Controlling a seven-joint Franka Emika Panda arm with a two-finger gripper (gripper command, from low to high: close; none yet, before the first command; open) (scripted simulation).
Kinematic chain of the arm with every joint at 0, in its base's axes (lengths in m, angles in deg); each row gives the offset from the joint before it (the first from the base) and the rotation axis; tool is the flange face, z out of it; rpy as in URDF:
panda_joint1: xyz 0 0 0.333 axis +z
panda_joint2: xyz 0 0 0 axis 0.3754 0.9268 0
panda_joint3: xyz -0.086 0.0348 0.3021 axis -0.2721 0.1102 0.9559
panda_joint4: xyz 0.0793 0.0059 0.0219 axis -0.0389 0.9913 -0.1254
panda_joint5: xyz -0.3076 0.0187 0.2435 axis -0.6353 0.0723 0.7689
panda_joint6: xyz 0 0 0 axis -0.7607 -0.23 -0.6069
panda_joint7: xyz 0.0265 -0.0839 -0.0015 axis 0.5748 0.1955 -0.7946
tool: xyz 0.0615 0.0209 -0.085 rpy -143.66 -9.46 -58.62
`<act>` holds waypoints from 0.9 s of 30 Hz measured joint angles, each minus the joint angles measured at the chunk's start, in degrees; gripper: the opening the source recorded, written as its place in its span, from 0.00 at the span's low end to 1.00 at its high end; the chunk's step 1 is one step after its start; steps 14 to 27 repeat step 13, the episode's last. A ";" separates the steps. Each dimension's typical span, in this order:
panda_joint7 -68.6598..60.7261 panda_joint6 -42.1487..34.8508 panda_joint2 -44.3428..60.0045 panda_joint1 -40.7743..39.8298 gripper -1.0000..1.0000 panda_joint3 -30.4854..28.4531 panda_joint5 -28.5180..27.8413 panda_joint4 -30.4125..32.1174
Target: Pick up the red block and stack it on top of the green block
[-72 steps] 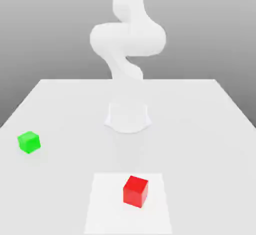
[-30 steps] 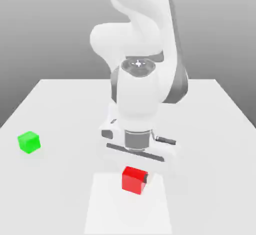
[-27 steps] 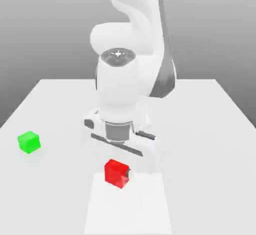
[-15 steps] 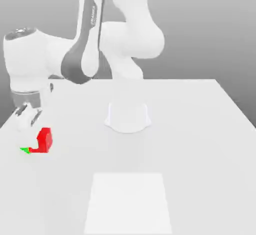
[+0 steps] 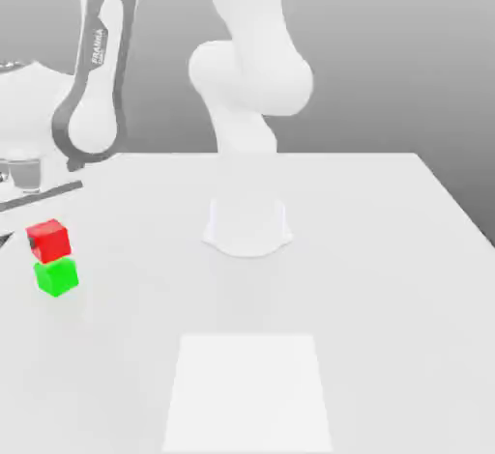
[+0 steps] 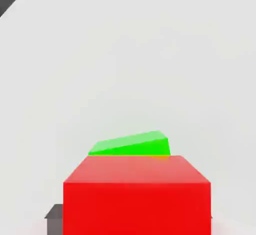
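- Standing over the green block (image 5: 57, 277), the red block (image 5: 49, 241) is seen near the exterior view's left; its lower part meets the green block's upper part in that view.
- A slight offset toward the exterior view's left is shown by the red block, and the two cubes are turned at different angles.
- The green block is borne by the white table (image 5: 387, 297).
- In the hand view, the green block is partly covered by the red block, and a sloping green top is left exposed.
- The red block is lined up with the gripper (image 6: 133, 224); whether it is clamped or let go cannot be told.
- The Panda arm (image 5: 94, 85) is stretched over to the exterior view's left, where its hand is partly cut off by the edge.
- The arm's base (image 5: 247, 232) is set well apart from the cubes, farther toward the exterior view's right.
- A pale flat square (image 5: 247, 392) is seen on the near part of the table, with no block on it.
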 joint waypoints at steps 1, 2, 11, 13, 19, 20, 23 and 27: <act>0.00 0.00 0.00 0.00 1.00 0.00 0.00 0.00; 0.00 0.00 0.00 0.00 1.00 0.00 0.00 0.00; 5.07 -6.72 -7.31 -1.83 1.00 -0.12 -7.16 0.23; 6.84 -9.73 -10.59 -2.49 1.00 0.05 -9.66 0.42; 6.84 -9.73 -10.59 -2.49 1.00 0.05 -9.66 0.42; 6.84 -9.73 -10.59 -2.49 1.00 0.05 -9.66 0.42; 6.84 -9.73 -10.59 -2.49 1.00 0.05 -9.66 0.42; 6.84 -9.73 -10.59 -2.49 1.00 0.05 -9.66 0.42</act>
